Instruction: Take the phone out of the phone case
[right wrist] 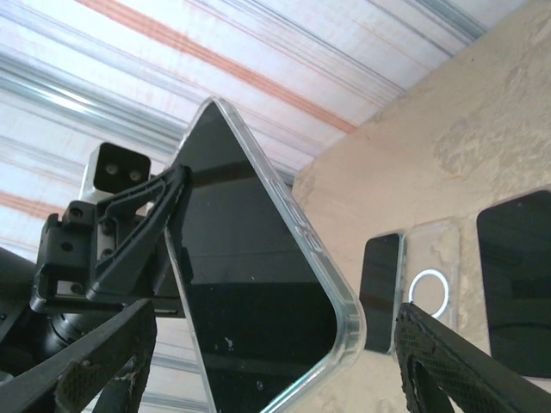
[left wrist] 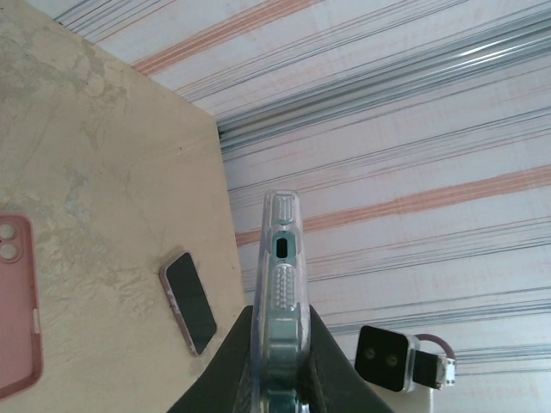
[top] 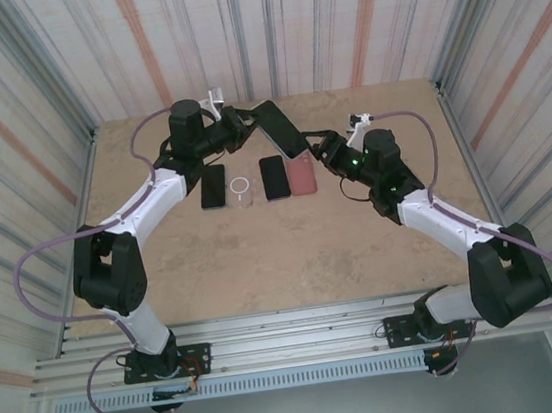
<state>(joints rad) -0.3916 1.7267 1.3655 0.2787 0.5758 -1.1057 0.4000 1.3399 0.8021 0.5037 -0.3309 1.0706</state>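
Above the table (top: 262,259), left gripper (left wrist: 282,320) clamps a glossy black phone (right wrist: 250,275) in its clear, round-cornered phone case (left wrist: 282,249); right gripper (right wrist: 275,317) straddles it, spread wide, seemingly without contact.

Cased phone (left wrist: 281,258), left wrist view: seen edge-on, its lower length buried between the fingers of the left gripper (left wrist: 280,311) and cut at the 6 o'clock edge. Pink case (left wrist: 17,327): cut at the 9 o'clock edge, most of its width out of frame. Right wrist view: the cased phone's lower end is cut at 6 o'clock and its 9 o'clock side is covered by the holding fingers. Right gripper (right wrist: 275,320): fingers cut at 7 and 5 o'clock. Dark phone (right wrist: 515,275): cut at the 3 o'clock edge. Second dark phone (right wrist: 380,284): lower corner behind the held case. Clear case (right wrist: 430,258): lower end behind a finger. Top view: how far the phone sits in its case is too small to tell.
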